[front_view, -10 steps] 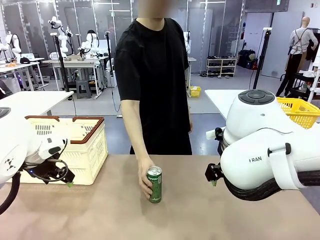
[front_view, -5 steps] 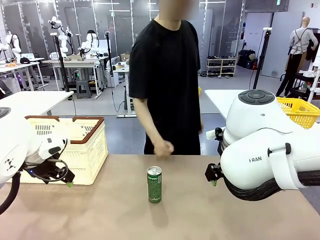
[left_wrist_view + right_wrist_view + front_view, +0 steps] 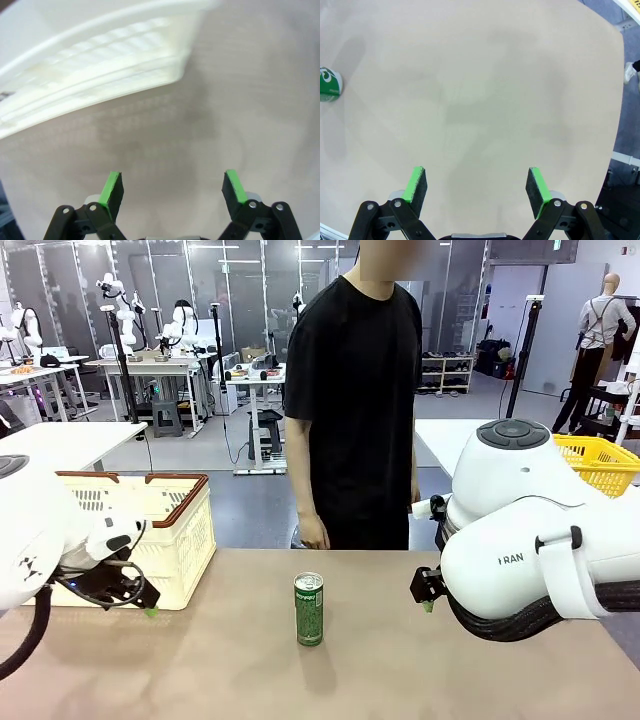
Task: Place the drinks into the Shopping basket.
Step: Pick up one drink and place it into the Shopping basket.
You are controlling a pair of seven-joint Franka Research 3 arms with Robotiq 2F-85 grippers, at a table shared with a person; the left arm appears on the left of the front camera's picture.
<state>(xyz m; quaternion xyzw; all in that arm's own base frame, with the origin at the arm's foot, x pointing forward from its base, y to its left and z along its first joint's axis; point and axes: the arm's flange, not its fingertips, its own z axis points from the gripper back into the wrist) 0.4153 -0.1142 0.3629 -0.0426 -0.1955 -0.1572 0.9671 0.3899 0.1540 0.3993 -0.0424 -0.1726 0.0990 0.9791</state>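
On the table [image 3: 200, 670], green can [image 3: 309, 609] stands alone, hand [image 3: 314, 532] withdrawn

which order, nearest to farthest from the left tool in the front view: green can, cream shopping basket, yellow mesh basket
1. Shopping basket, just behind the left tool, on the left side.
2. Green can, standing upright in the middle.
3. Yellow mesh basket, far back on the right.

Open table [image 3: 420, 670] lies all round the green can [image 3: 309, 609]; the Shopping basket [image 3: 180, 540] stands well apart.
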